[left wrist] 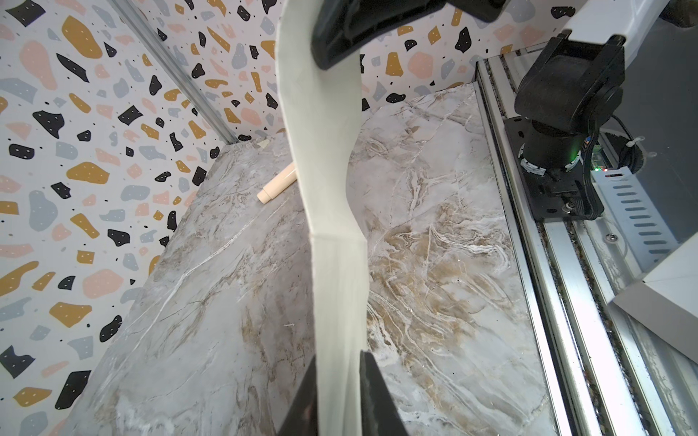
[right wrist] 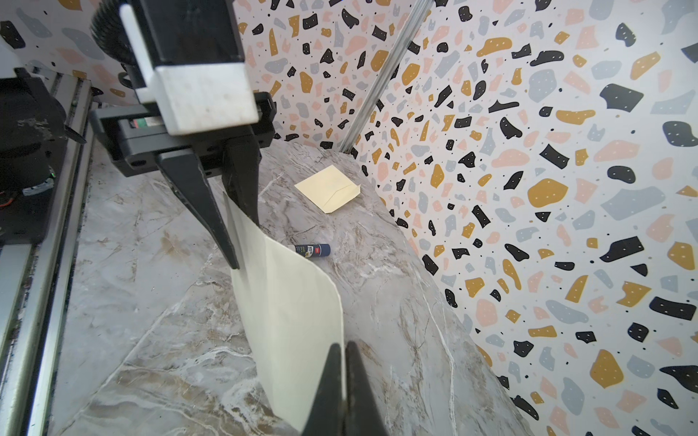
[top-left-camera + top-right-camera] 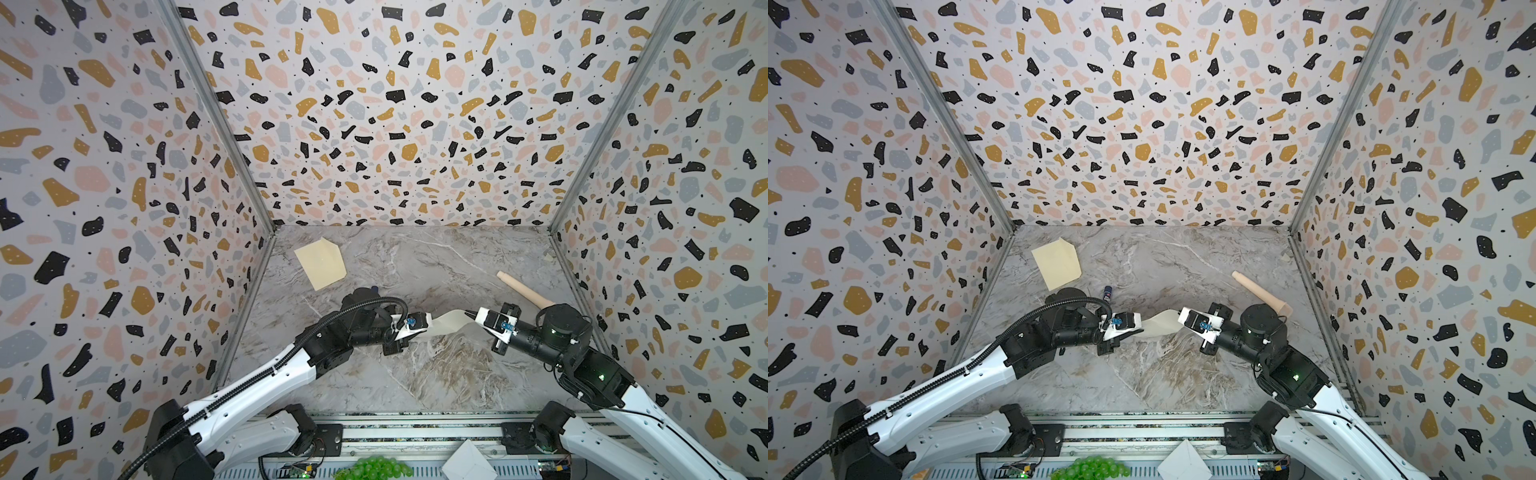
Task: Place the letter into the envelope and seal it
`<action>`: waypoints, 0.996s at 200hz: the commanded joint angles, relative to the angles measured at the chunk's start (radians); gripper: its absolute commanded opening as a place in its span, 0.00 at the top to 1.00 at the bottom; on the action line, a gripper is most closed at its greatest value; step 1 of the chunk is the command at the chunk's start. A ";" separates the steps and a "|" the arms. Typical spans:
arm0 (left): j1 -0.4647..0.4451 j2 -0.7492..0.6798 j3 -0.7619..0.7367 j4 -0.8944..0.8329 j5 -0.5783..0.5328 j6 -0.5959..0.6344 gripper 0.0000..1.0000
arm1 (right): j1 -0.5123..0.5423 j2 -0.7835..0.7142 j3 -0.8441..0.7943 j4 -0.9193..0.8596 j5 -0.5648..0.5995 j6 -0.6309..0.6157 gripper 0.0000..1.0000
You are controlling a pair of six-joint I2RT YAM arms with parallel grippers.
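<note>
Top views, letter: in both top views the letter [image 3: 451, 322] hangs clear of the surface [image 3: 415, 374] near its centre. It is a pale curved strip slung between the two grippers.
Top views, left gripper: the left gripper [image 3: 428, 323] reaches in from 8 o'clock. The letter's end disappears under its white housing, so the jaws cannot be read here.
Top views, right gripper: the right gripper [image 3: 469, 314] comes in from 4 o'clock, its dark jaws drawn to a point on the letter's other end.
Top views, envelope: the envelope [image 3: 321, 262] lies flat at 10 o'clock near the far corner, well apart from the letter.
Top views, other things: a wooden stick [image 3: 524, 287] lies at 2 o'clock. A blue glue stick [image 3: 1108, 293] shows in a top view near the left gripper, on its 11 o'clock side. Green grapes [image 3: 374, 467] and a white folded paper [image 3: 467, 463] sit off the surface at 6 o'clock.
Left wrist, letter: a narrow band with one cross crease, running away to the right gripper's black fingers [image 1: 340, 37].
Left wrist, left jaws: a little apart, with the letter's end filling the gap. Whether they pinch it or merely flank it, I cannot tell.
Right wrist, right jaws: pressed together, with the letter's edge pinched between them.
Right wrist, left gripper: one black finger stands on each side of the letter's far end.
Right wrist, envelope: it lies flat beyond the letter with a V-shaped seam showing. The glue stick lies between it and the letter.
</note>
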 commanded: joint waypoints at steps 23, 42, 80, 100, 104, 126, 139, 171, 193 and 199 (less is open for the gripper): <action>-0.001 -0.014 -0.011 0.009 0.002 -0.014 1.00 | -0.005 -0.010 0.002 -0.007 0.008 0.001 1.00; -0.001 -0.012 -0.009 0.013 0.008 -0.017 1.00 | -0.005 -0.008 -0.001 0.011 0.015 0.016 0.99; -0.001 -0.008 -0.047 0.137 0.004 -0.144 1.00 | -0.005 -0.037 -0.015 0.152 0.107 0.118 0.55; -0.001 0.002 -0.053 0.169 0.028 -0.188 1.00 | -0.005 -0.077 -0.014 0.199 0.183 0.142 0.39; -0.001 0.003 -0.055 0.175 0.034 -0.197 1.00 | -0.005 -0.085 -0.013 0.204 0.201 0.147 0.37; -0.001 0.006 -0.059 0.198 0.058 -0.218 1.00 | -0.006 -0.131 -0.009 0.206 0.224 0.156 0.35; -0.001 0.009 -0.063 0.218 0.073 -0.223 1.00 | -0.006 -0.141 -0.008 0.186 0.161 0.158 0.35; -0.001 0.014 -0.063 0.236 0.101 -0.219 1.00 | -0.006 -0.076 -0.002 0.098 -0.089 0.145 0.36; -0.001 0.017 -0.058 0.226 0.114 -0.211 1.00 | -0.004 -0.002 0.007 0.068 -0.179 0.139 0.38; -0.001 0.017 -0.057 0.226 0.116 -0.211 1.00 | -0.005 0.019 0.009 0.067 -0.191 0.138 0.40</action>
